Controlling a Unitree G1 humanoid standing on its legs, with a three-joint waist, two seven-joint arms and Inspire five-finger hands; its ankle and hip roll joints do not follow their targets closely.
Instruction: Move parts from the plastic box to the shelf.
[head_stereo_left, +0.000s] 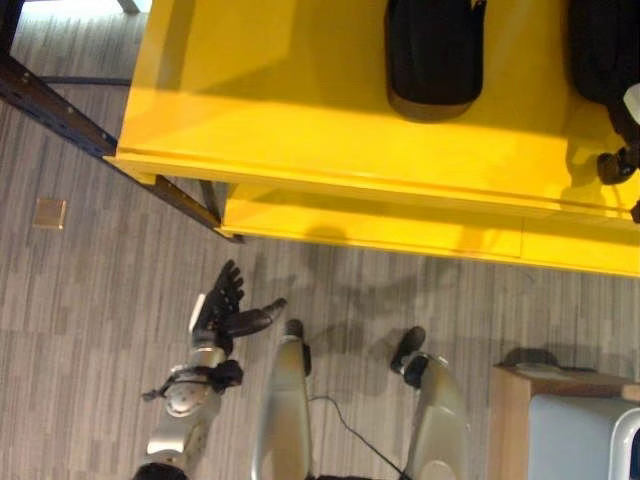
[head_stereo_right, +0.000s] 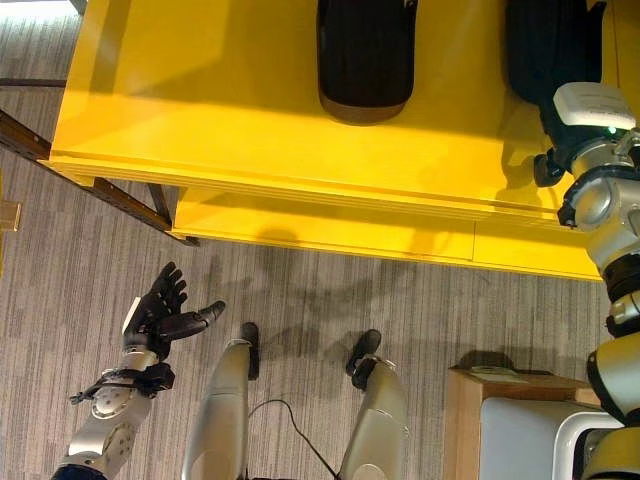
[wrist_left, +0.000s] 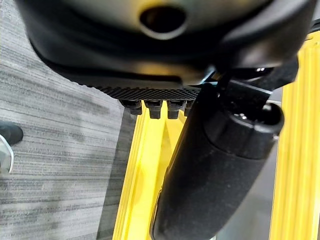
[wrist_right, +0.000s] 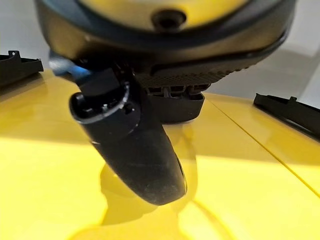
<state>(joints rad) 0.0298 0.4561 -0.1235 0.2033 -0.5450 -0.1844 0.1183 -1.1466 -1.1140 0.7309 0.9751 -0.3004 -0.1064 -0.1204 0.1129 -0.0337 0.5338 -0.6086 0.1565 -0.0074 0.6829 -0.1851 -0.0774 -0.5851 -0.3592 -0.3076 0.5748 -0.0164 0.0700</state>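
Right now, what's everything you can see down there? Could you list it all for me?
shelf: one, yellow, across the upper part of the eye views, with a lower yellow level showing under its front edge.
black parts: three, lying on the shelf, one near the middle and two farther right.
frame: one, dark metal, running out from under the shelf's left end.
floor: grey striped, in front of the shelf.
tile: one, small, tan, on the floor at left.
box: one, pale grey, in a wooden surround at lower right.
left hand: dark, open, high over the floor.
right hand: dark, over the shelf top near one of the right parts; its fingers are hidden.
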